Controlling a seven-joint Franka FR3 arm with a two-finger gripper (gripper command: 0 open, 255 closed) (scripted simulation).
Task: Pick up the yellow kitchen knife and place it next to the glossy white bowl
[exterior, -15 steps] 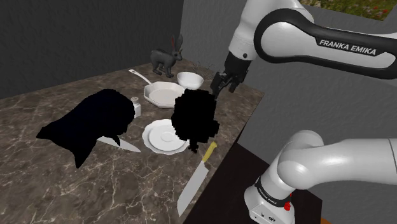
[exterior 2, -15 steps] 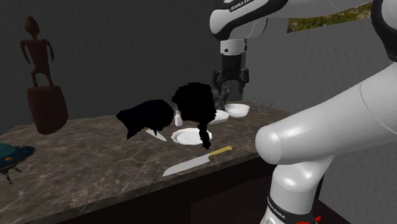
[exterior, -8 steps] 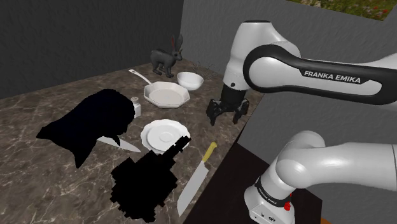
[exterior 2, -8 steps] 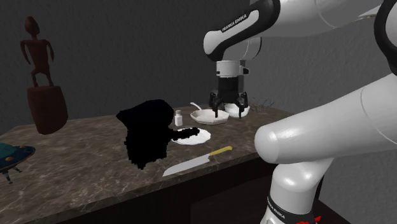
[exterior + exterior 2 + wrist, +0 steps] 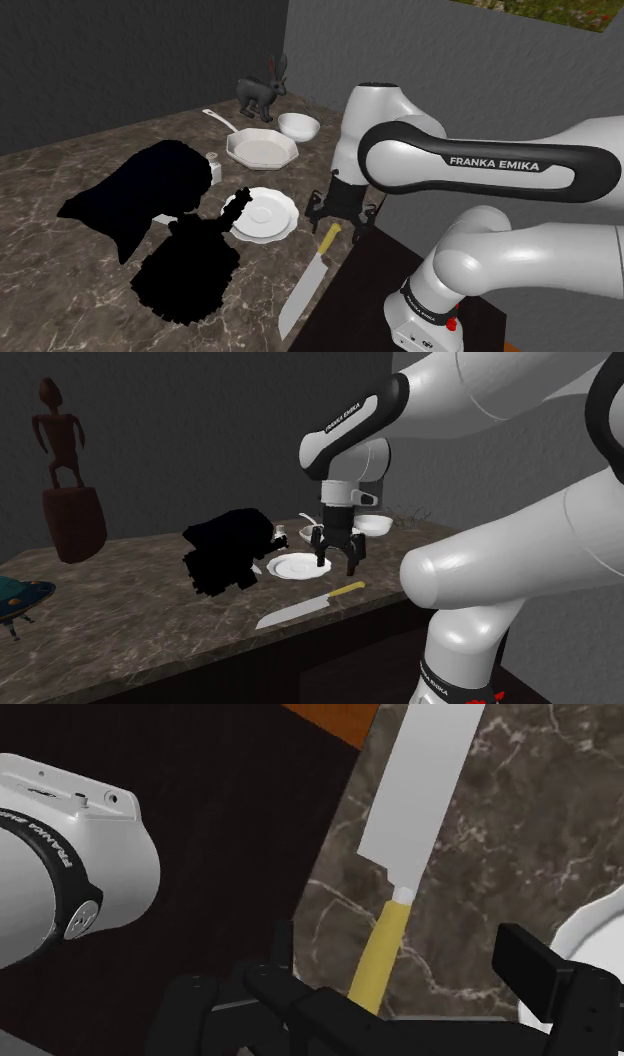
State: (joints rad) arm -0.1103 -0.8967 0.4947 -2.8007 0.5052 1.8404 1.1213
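Counter [image 5: 70, 300]: dark brown marble, white veins, front edge dropping off beside the stand [image 5: 432, 312]. Wrist view shows an orange floor strip [image 5: 335, 719] past that edge.

Knife [image 5: 308, 282] lies flat at the counter's near edge, yellow handle pointing away past the plate's right side, grey blade toward the camera. Well apart from the bowl.

Gripper [image 5: 338, 223] hangs just over the handle end, fingers spread wide, holding nothing. In the wrist view the handle runs up between the fingers [image 5: 524, 962] without touching either.

Round white plate [image 5: 262, 214] sits just beside the handle. Two flat black areas: one [image 5: 188, 272] on the shoulder view's left of the knife, a bigger one [image 5: 140, 192] behind it.

Further back: small white shaker [image 5: 214, 166], octagonal white dish [image 5: 262, 150] with a long handle, glossy white bowl [image 5: 299, 126] just beside it, then a dark rabbit figurine [image 5: 262, 92].

Walls plain dark grey. Second exterior view has a brown wooden figure [image 5: 66, 477] at its left.
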